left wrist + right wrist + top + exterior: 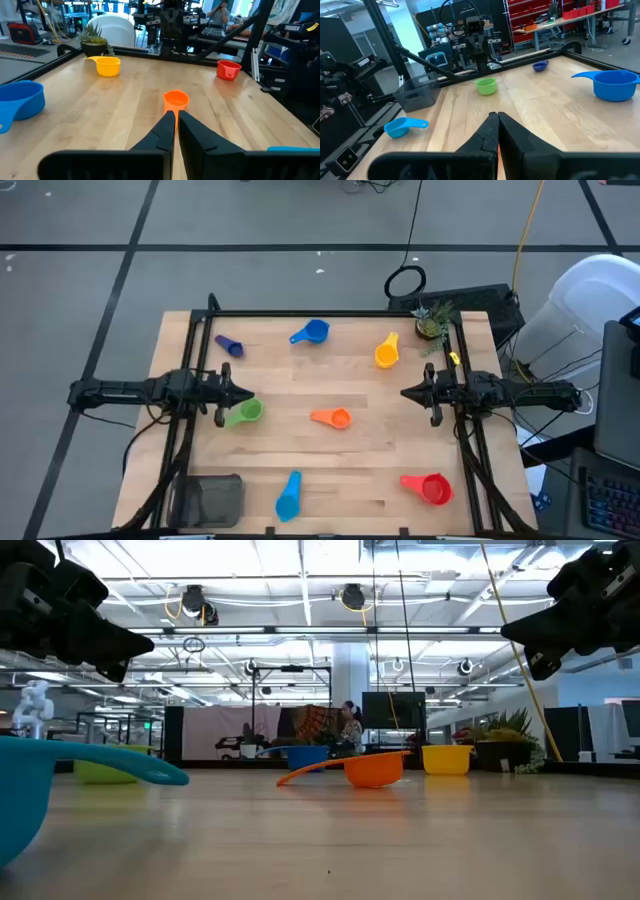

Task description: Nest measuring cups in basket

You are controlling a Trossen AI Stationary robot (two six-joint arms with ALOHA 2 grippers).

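1. Left claw (250,397) hangs together, empty, beside the green cup (243,413).
2. Right claw (404,392) hangs together, empty.
3. Seven cups lie scattered on the desk (360,470); the basket (208,500) sits at its near-left corner.

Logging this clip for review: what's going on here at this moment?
Nothing is being handled yet. Both arms hang over the table with shut, empty tools: the left tool by the green cup, the right tool at the opposite side. The purple, blue, yellow, orange, light blue and red cups lie scattered, and no cup is in the basket, at a near corner.
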